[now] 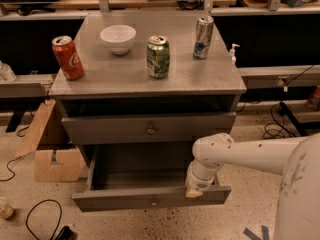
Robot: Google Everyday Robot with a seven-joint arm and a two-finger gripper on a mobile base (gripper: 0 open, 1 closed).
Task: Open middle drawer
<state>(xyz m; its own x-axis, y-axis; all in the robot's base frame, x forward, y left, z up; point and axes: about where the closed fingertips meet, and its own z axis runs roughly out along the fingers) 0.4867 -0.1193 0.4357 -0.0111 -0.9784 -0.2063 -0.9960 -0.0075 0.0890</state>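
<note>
The middle drawer [125, 200], standing pulled out at 6 o'clock of the cabinet [115, 76], looks like rigid, light metal on slides, best taken by its knob [154, 202] or front lip, where the gripper [194, 190] sits at 3 o'clock of the knob, wide or narrow one cannot tell.

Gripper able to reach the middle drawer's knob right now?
Probably yes. The gripper sits at the front rim of the middle drawer, which is pulled out, just right of the knob. The knob is exposed, with nothing in front of it.
</note>
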